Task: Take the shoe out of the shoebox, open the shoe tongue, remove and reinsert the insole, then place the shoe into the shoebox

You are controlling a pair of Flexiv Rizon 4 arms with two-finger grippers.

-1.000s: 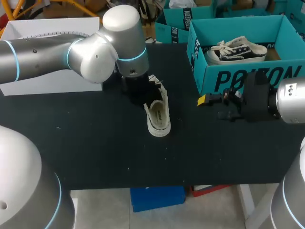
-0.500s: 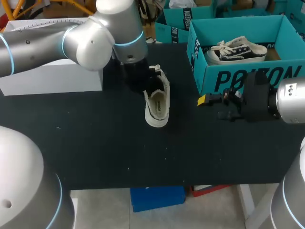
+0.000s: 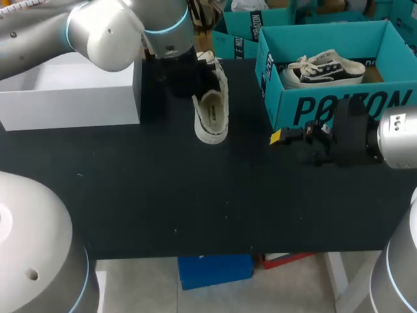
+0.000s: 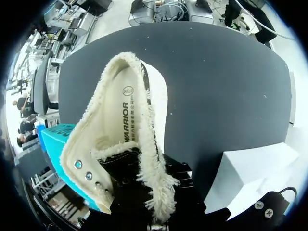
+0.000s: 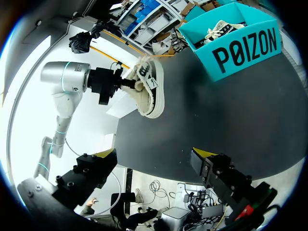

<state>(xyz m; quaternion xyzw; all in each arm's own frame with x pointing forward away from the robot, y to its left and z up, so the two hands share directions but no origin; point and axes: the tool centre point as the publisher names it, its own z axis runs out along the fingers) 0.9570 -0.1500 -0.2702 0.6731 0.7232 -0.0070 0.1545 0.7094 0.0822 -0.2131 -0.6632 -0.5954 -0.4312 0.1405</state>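
From the head view, my left tool point(image 3: 193, 79) has the shoe point(image 3: 212, 112) lifted off the surface point(image 3: 163, 195) at about 12 o'clock, well apart from the teal shoebox point(image 3: 329, 107) at 2 o'clock, where a second shoe point(image 3: 324, 69) lies. The held shoe's long axis runs roughly 12 to 6, heel toward 6, opening facing the camera. My right tool point(image 3: 281, 137) hangs at 3 o'clock, just in front of the box wall. In the left wrist view the tips are buried under the laced end, but with the shoe in the air I judge the tool clamped on it. The heel points straight ahead of it and the insole point(image 4: 126, 120) lies flat inside. In the right wrist view the right fingers stand wide apart with nothing between them, and the shoe hangs well ahead, heel lowest. I read this as the carry to the white box. Next I would bring the shoe left to the open white box
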